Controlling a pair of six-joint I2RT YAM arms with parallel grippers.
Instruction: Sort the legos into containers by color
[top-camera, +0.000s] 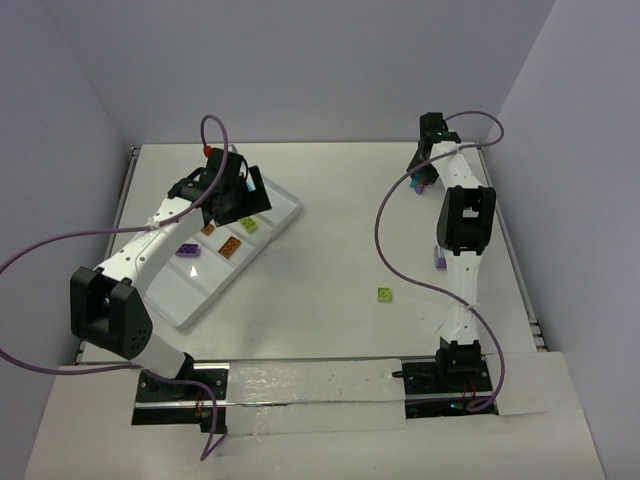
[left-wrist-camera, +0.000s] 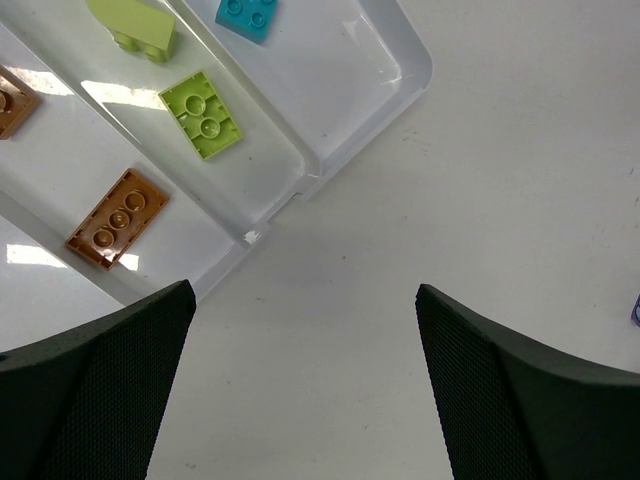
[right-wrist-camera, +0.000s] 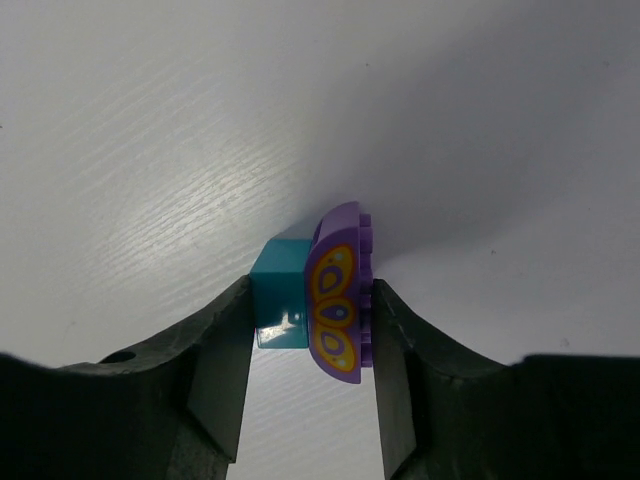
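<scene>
The right gripper (right-wrist-camera: 312, 296) has its jaws drawn in narrow on two legos at once. A teal brick (right-wrist-camera: 280, 290) sits against one finger, and a purple piece (right-wrist-camera: 338, 300) with a yellow pattern stands on edge against the other. The two are pressed side by side, down at the white table (top-camera: 340, 200). From above, that gripper is at the far right of the table, its arm stretched away from the base.

The left gripper (left-wrist-camera: 305, 300) has its jaws wide with nothing between them, and it hangs over the far right corner of the tray (left-wrist-camera: 350, 90). Inside that corner, the end compartment holds another teal lego (left-wrist-camera: 248, 12). The next one holds a lime green brick (left-wrist-camera: 203, 113) and a second lime piece (left-wrist-camera: 135, 25), and the one after holds an orange-brown oblong brick (left-wrist-camera: 118, 218).

Further along the tray toward the near left lies a purple brick (top-camera: 187, 250). Loose on the table, a lime green lego (top-camera: 384, 294) lies near the middle right, and a small purple lego (top-camera: 439, 260) is just beside the right arm.
</scene>
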